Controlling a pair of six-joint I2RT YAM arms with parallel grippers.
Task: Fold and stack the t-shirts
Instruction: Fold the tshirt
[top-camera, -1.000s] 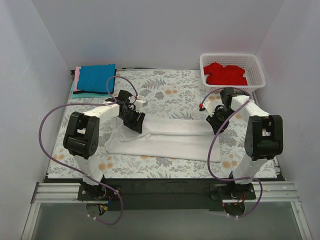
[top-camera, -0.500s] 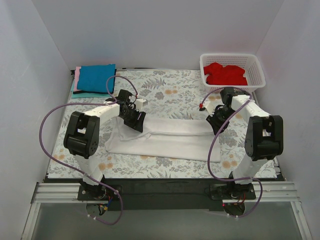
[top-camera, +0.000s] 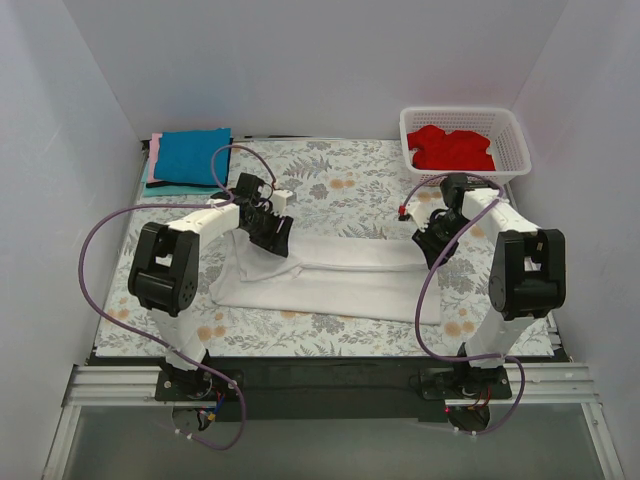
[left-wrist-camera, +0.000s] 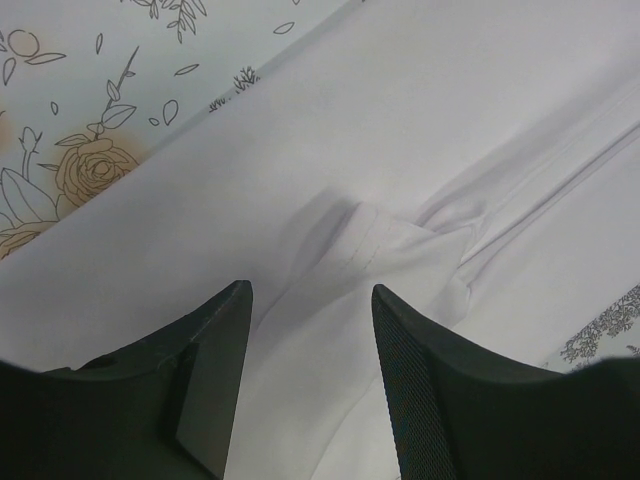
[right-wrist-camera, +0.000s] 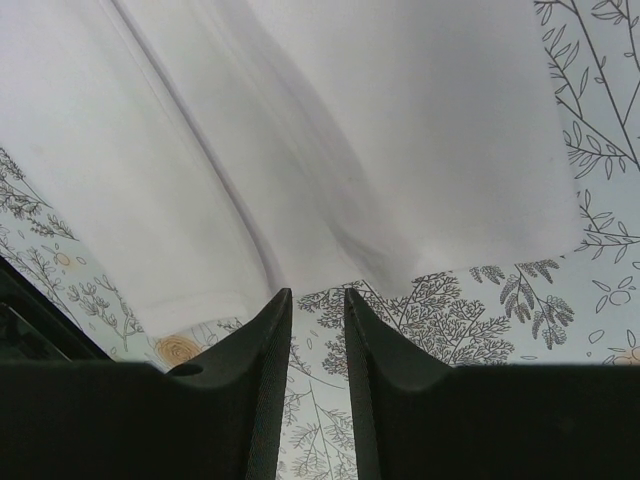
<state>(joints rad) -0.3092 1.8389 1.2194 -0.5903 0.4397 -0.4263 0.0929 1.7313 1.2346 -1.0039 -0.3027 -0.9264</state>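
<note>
A white t-shirt (top-camera: 340, 275), folded into a long band, lies across the middle of the floral table cloth. My left gripper (top-camera: 272, 232) hovers over its left end, open and empty; the left wrist view shows its jaws (left-wrist-camera: 312, 290) spread above a small fold of the white cloth (left-wrist-camera: 400, 150). My right gripper (top-camera: 434, 248) is at the shirt's right end, jaws (right-wrist-camera: 316, 295) slightly apart and empty, over the table cloth just off the white edge (right-wrist-camera: 350, 130). A blue t-shirt (top-camera: 192, 155) lies folded on a pink one (top-camera: 153, 165) at the back left. A red t-shirt (top-camera: 450, 148) lies in the basket.
The white lattice basket (top-camera: 460, 112) stands at the back right corner. The floral table cloth (top-camera: 340, 190) covers the table between the white walls. Purple cables loop from both arms over the cloth.
My left gripper has lifted and drawn back a little toward the far side, off the white shirt's left end. The right arm has barely moved.
</note>
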